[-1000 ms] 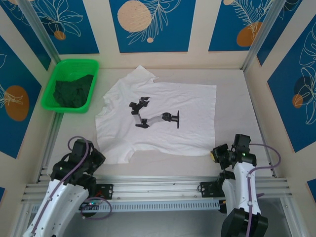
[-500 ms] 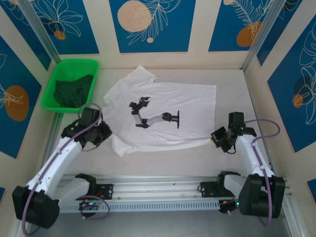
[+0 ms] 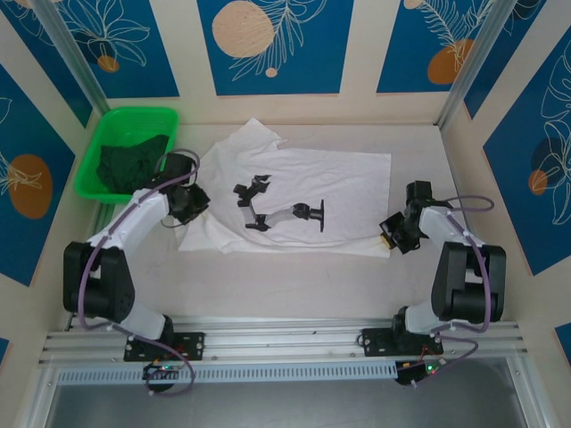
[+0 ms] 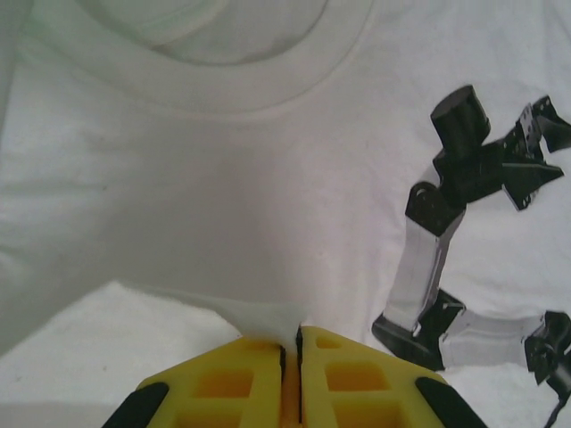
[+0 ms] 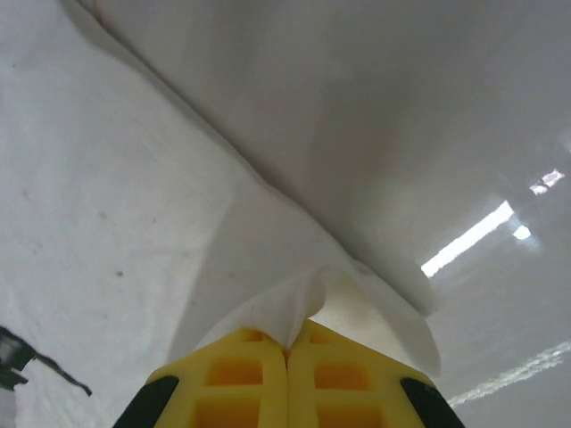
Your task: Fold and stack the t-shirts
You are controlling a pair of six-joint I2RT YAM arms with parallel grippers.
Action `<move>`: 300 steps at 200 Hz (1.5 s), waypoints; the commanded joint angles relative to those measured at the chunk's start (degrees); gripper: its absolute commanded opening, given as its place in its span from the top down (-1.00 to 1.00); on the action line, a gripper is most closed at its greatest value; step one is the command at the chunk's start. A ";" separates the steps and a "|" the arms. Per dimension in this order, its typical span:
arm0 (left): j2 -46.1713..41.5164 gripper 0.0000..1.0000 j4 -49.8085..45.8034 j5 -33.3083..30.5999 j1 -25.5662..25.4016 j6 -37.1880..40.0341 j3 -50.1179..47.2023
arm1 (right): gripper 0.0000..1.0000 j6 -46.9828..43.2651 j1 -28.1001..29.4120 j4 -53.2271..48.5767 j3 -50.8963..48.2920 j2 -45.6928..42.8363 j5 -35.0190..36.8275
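White cotton t-shirt with black print [image 3: 343, 174] runs nine-to-three; left gripper [image 3: 189, 205] and right gripper [image 3: 391, 234] each pinch its six-o'clock edge, likely bound for twelve.

Matt white cloth t-shirt [image 3: 348, 178]

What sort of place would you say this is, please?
Probably a robotics lab test cell, not a home: a table boxed in by printed blue panels, a left arm and right arm bolted to an aluminium rail, and a white t-shirt spread out.
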 commanded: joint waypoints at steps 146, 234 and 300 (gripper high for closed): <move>19.40 0.40 -2.00 1.21 4.81 4.42 25.51 | 0.03 -0.13 -4.77 -0.39 9.44 5.82 -1.59; -13.12 -0.38 9.49 0.16 3.07 3.36 -17.05 | -0.18 -7.50 2.96 4.54 -8.13 -16.95 -9.58; -12.03 -0.37 17.20 1.85 3.34 5.15 -26.12 | 0.20 -7.49 5.48 8.28 -7.91 -7.41 -10.13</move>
